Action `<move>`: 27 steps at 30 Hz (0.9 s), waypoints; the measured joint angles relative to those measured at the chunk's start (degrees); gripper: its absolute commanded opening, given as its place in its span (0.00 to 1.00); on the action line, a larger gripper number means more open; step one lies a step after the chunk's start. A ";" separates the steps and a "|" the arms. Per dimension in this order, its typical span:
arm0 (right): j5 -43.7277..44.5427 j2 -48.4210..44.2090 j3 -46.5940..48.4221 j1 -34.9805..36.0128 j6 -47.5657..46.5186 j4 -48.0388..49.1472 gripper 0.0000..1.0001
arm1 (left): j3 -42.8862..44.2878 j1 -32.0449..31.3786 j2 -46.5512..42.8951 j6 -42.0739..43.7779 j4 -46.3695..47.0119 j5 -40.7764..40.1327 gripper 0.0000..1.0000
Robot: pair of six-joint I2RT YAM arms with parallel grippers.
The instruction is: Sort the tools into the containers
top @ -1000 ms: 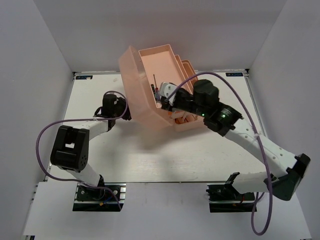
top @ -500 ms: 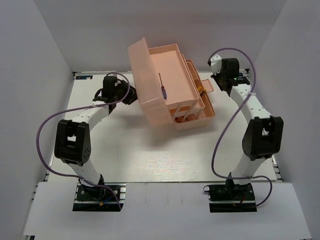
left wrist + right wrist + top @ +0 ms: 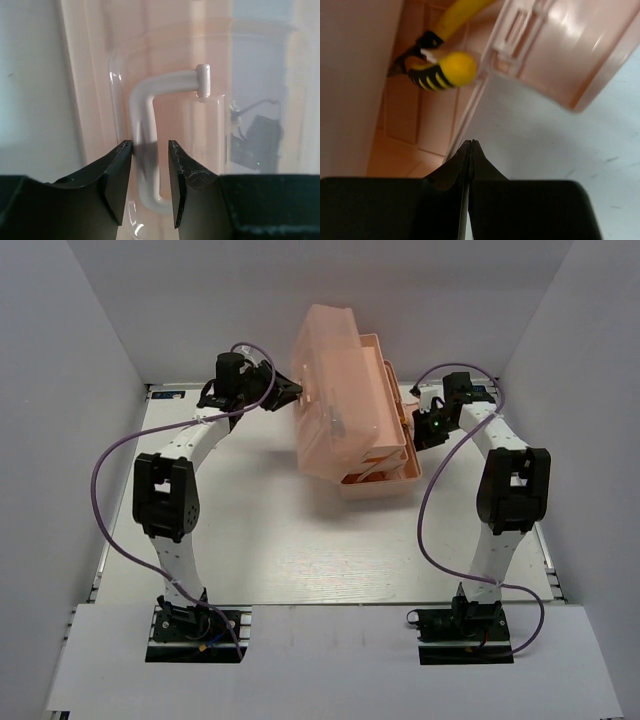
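**Straddling the lid handle while the right claw sits shut at the toolbox edge**

Your left claw (image 3: 292, 392) is at the upper centre of the overhead frame, up against the rounded lid (image 3: 325, 360) of the salmon-pink toolbox (image 3: 375, 455). That lid is tilted over the trays. From the left wrist, the claw (image 3: 148, 145) is partly open, with the lid's pale handle (image 3: 142, 105) running up between its fingers. The bar sits close to the left finger and a gap shows on the other side, so you cannot call it a firm pinch.

Your right claw (image 3: 418, 430) is at the right side of the toolbox. Its wrist view shows the claw (image 3: 469, 144) fully shut with its tips pressed together, holding nothing. It hangs over the toolbox rim, where pink plastic meets the white worktop (image 3: 560, 165).

The yellow-handled pliers (image 3: 445, 70) lie in a toolbox compartment at the upper left of that wrist frame, apart from the claw. A pink flap (image 3: 555, 50) juts out at the upper right.
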 measured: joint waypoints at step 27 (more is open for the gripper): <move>8.76 -14.03 -5.46 -4.76 8.28 7.87 0.43 | 22.45 -3.58 13.62 1.29 -2.38 19.10 0.83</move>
